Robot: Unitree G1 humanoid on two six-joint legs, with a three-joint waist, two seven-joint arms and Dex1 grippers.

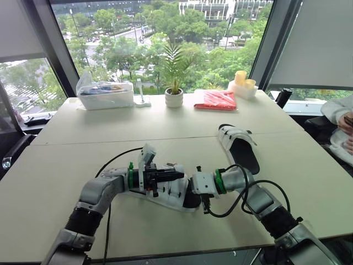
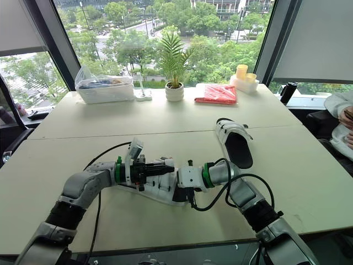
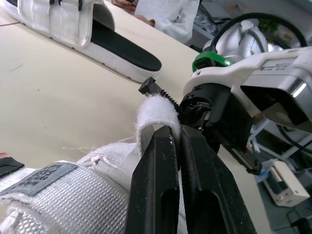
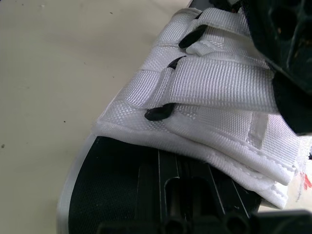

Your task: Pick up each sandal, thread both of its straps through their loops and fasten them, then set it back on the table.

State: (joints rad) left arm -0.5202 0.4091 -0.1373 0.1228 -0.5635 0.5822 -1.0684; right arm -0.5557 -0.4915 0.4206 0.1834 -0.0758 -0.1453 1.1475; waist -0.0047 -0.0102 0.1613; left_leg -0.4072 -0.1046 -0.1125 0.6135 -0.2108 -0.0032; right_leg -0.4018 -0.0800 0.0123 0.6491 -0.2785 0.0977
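Note:
A white sandal (image 1: 172,193) with a black footbed lies between my two grippers near the table's front. My left gripper (image 1: 177,176) is shut on the free end of one white strap (image 3: 151,109), pinching it just above the sandal's woven upper (image 3: 63,200). My right gripper (image 1: 194,194) is at the sandal's open end, over the black footbed (image 4: 112,185), with the upper and its black loops (image 4: 158,113) right in front of it. The second sandal (image 1: 238,146) rests flat on the table, farther back and to the right.
Along the back edge stand a clear plastic container (image 1: 105,94), a potted plant (image 1: 174,97), a red packet (image 1: 216,100) and yellow cups (image 1: 242,83). A seated person (image 1: 342,121) is at the right edge. Black cables (image 1: 242,205) trail from both wrists.

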